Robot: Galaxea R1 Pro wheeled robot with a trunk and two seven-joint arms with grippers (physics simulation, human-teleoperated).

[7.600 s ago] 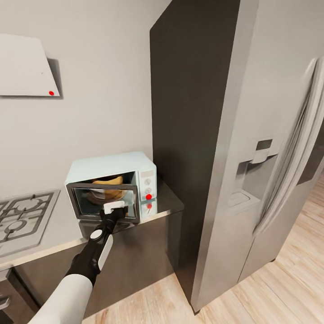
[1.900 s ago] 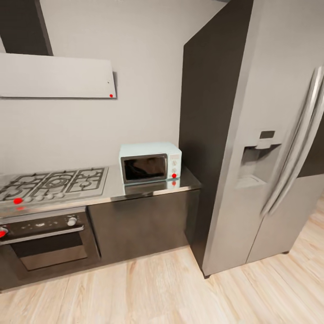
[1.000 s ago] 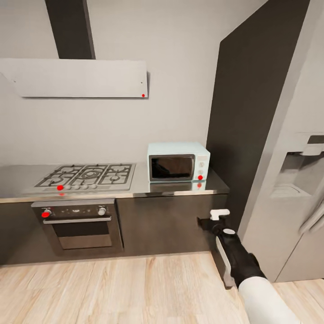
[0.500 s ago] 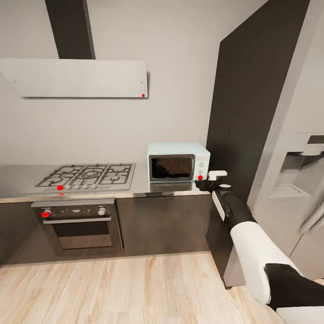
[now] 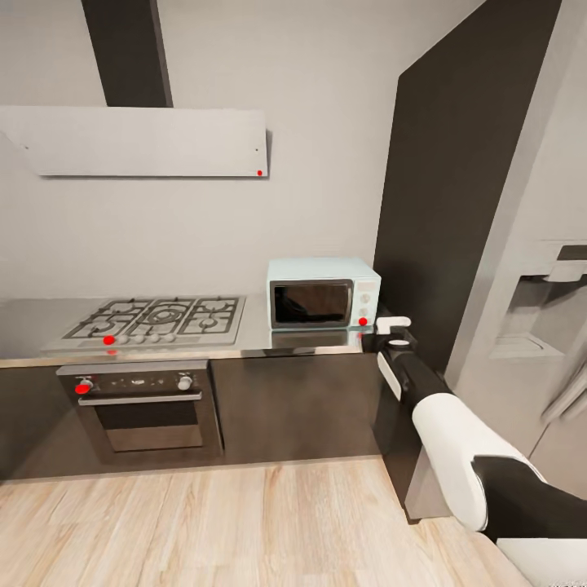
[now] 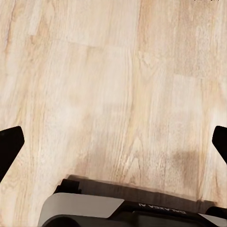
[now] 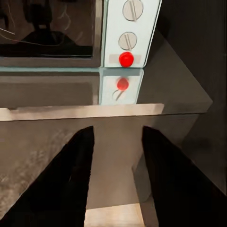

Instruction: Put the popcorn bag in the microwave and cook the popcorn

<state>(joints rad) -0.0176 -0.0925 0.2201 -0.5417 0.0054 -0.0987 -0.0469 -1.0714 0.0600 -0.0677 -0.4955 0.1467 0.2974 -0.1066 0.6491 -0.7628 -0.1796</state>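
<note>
Microwave (image 5: 324, 293) sits with its door shut on the grey tabletop (image 5: 253, 338) in the head view, just beyond the right end effector (image 5: 393, 324), which hangs at the tabletop's front corner near the red light (image 5: 363, 321). A gas hob (image 5: 159, 319) lies well off to that end effector's left.

Left wrist view: the left end effector (image 6: 113, 146) is released, dark fingertips (image 6: 9, 144) wide apart above the wood floor (image 6: 109, 85).

Right wrist view: the right end effector (image 7: 116, 156) is released, its fingers (image 7: 75, 175) pointing at the tabletop edge below the microwave's knobs (image 7: 127, 41). The popcorn bag cannot be made out behind the dark glass.
</note>
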